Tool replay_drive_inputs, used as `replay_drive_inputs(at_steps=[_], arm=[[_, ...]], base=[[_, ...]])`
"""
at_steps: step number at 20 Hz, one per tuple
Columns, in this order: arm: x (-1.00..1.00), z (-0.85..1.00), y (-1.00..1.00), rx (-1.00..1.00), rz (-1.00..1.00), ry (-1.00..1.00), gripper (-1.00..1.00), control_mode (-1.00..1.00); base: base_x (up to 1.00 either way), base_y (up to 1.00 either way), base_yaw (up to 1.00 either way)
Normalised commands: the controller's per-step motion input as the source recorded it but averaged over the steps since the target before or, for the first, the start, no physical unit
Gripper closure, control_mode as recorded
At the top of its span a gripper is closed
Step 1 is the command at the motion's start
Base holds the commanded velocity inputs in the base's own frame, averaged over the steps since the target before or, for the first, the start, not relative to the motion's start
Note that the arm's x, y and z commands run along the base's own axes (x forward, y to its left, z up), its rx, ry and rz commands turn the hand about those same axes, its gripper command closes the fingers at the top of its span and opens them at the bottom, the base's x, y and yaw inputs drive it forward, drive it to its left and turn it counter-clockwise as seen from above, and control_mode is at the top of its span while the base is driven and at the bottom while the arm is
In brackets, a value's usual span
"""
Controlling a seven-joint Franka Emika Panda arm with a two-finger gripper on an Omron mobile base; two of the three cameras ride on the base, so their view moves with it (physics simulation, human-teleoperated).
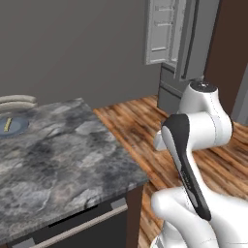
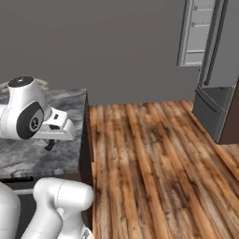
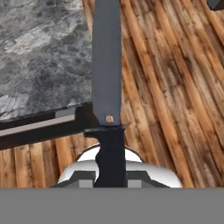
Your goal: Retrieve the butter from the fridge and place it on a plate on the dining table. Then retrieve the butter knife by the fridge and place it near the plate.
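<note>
The butter knife (image 3: 106,65) sticks out of the clenched claw (image 3: 110,173), over the floor just past the bench (image 1: 58,160) corner. It could slip and drop on the wood, or bump the bench edge. Far off by the bench's back edge, the plate (image 1: 10,126) holds the butter (image 1: 7,124). Farthest, the fridge (image 1: 186,43) door hangs open.

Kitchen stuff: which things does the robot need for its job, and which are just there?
Needed:
- butter knife, shut in the hand
- plate with butter on it
- dining table
- fridge, door open

Just there:
- wooden floor
- grey wall
</note>
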Motion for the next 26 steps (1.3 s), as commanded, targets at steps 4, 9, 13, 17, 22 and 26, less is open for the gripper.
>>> replay_drive_inputs(at_steps=[4,9,13,17,22,26], arm=[[0.00,0.00,0.00,0.00,0.00,0.00,1.00,1.00],[0.00,0.00,0.00,0.00,0.00,0.00,1.00,1.00],[0.00,0.00,0.00,0.00,0.00,0.00,1.00,1.00],[0.00,0.00,0.00,0.00,0.00,0.00,1.00,1.00],[0.00,0.00,0.00,0.00,0.00,0.00,1.00,1.00],[0.00,0.00,0.00,0.00,0.00,0.00,1.00,1.00]], base=[[0.23,-1.00,0.07],[0.56,-0.87,0.25],[0.89,-0.31,0.18],[1.00,-0.05,0.10],[1.00,-0.12,0.13],[1.00,-0.07,0.14]])
